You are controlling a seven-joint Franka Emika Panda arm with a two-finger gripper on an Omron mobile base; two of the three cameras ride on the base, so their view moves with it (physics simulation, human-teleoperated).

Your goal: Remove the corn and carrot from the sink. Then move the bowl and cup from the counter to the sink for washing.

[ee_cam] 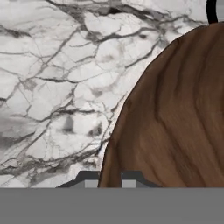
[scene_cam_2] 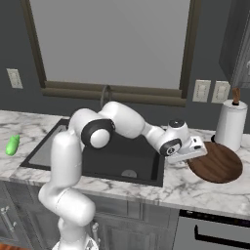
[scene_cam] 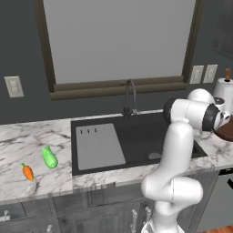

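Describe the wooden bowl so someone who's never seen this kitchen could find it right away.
Start at the black sink set into the white marble counter, then go along the counter to its right. There, in front of the white paper towel roll, sits the bowl. It is wide, shallow and round, of dark brown wood grain, the one wooden thing there, with the gripper at its rim.

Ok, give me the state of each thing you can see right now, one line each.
gripper: shut on the bowl's rim
bowl: on the counter, right of the sink
sink: no corn or carrot inside
corn: lying on the counter, left of the sink
carrot: on the counter beside the corn
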